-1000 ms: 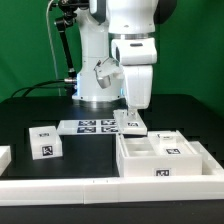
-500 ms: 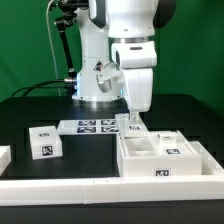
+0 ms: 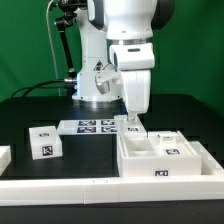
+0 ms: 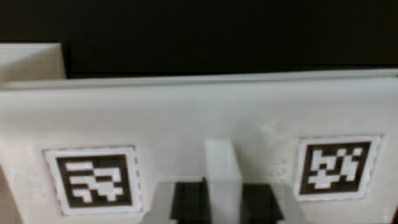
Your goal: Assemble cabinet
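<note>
- Over the last second the arm has lowered a little at the far side of the table (image 3: pixel 30 105); its gripper (image 3: pixel 131 114) now stands lower above the marker board (image 3: pixel 92 126)
- cabinet frame (image 3: pixel 135 163) — the big open white box at the exterior view's right, near the front; it lies on the table with inner walls showing and a tag on its front face
- drawer box (image 3: pixel 43 142) — a small white cube with 2 tags, alone at the exterior view's left, well apart from the frame
- small white part (image 3: pixel 131 126) — tagged, directly under the gripper, at the marker board's end nearest the frame; the wrist view fills with a white panel (image 4: pixel 196 110) carrying 2 tags and a raised rib between them
- gripper state — the jaws stand almost closed and have hold of the small white part by its raised rib; the wrist view shows the rib between the two fingers
- doing the step well, as I judge it: hold the rib centred between the fingers, keep the part level, and line it up square with a compartment of the frame before lowering; a tilted part would likely catch on a wall
</note>
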You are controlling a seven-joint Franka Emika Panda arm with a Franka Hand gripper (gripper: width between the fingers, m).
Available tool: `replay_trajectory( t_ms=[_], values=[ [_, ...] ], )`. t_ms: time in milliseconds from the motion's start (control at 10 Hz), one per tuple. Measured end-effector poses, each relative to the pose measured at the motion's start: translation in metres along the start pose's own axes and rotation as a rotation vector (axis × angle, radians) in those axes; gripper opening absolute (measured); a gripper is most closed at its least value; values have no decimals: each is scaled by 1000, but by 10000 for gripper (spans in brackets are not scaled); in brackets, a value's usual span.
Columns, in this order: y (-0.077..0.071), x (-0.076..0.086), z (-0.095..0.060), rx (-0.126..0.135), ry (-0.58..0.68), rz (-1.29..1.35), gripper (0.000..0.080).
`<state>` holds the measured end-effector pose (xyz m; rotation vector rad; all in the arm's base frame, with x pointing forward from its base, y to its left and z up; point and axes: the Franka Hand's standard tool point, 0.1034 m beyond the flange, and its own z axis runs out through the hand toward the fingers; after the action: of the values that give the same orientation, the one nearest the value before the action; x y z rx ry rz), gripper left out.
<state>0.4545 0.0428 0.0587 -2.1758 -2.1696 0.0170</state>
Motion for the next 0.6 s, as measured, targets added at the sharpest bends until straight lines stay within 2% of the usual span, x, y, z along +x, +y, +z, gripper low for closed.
replay_trajectory(
  t_ms=[300, 600],
  values=[
    [1, 9, -1, 1, -1, 62, 68],
    [0, 7, 0, 2, -1, 60, 68]
  ],
)
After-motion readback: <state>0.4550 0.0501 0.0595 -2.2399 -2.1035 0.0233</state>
